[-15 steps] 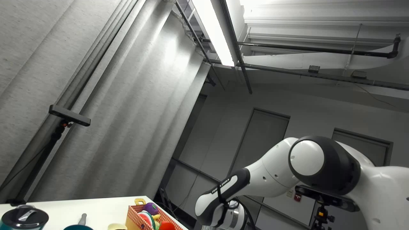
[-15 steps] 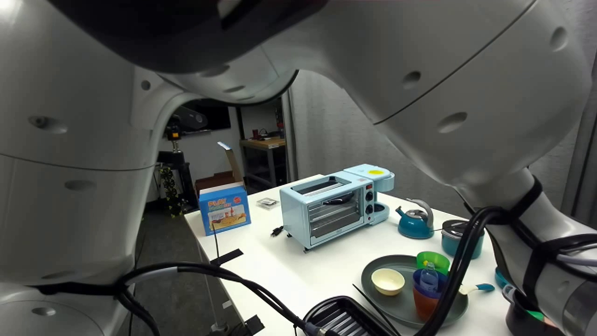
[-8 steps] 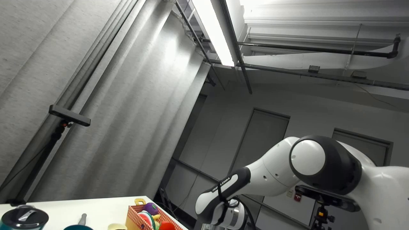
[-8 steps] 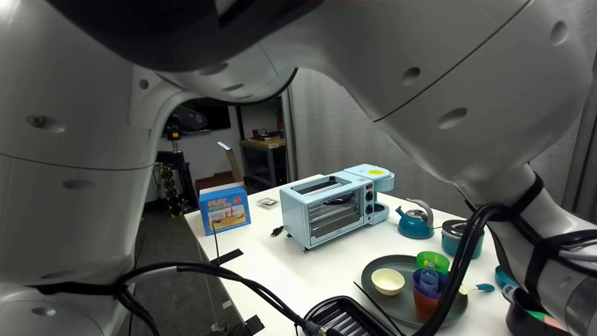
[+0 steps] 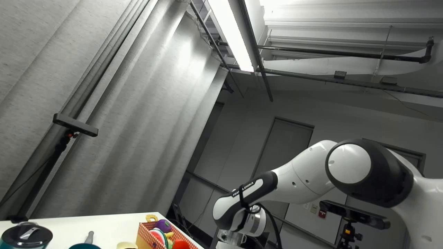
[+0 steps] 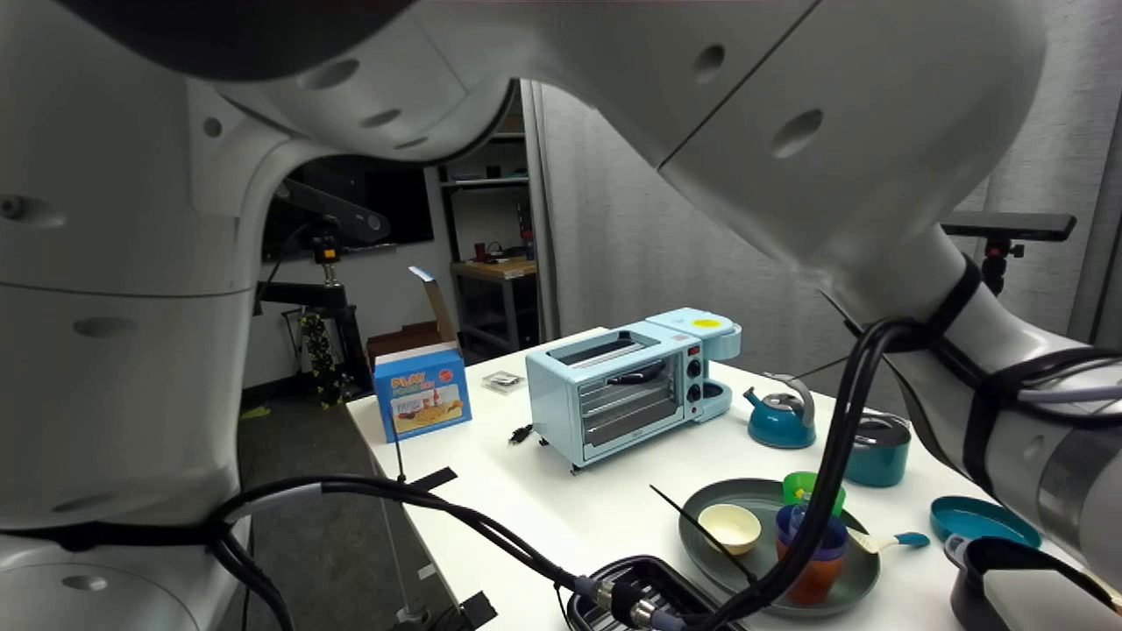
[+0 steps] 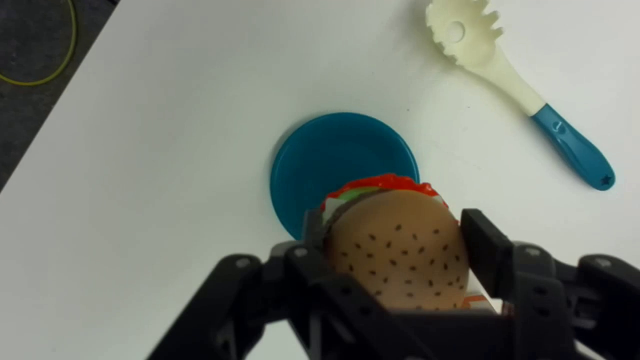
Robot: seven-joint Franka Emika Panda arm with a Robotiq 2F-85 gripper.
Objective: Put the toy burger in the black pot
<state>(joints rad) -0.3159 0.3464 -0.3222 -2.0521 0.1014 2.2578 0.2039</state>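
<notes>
Toy burger (image 7: 400, 255): lower centre of the wrist view, clasped from both sides by the claw (image 7: 392, 232), parted to its width, presumably for release into the black pot (image 6: 969, 589), lower right in an exterior view.

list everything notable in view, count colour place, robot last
toy burger: 1, tan bun, gripped
table: 1, white, all views
plate: 1, dark grey, on table
black pot: 1, black, near plate
teal dish: 1+, teal, on table
pasta server: 1+, cream and teal, on table
toaster oven: 1, pale blue, on table
kettle: 1, teal, beside toaster oven
lidded pot: 1, teal, beside kettle
box: 1, blue, table edge
bowl: 1, cream, on plate
cups: 3, green, purple, orange, on plate
grill pan: 1, black, beside plate
basket: 1, red-checked, table corner
toys: several, purple, yellow, red, in basket
curtain: 1+, grey, behind table
cameras: 2+, black, around table
arm: 1, mostly white, above table
gripper: 1, black, closed on toy burger
</notes>
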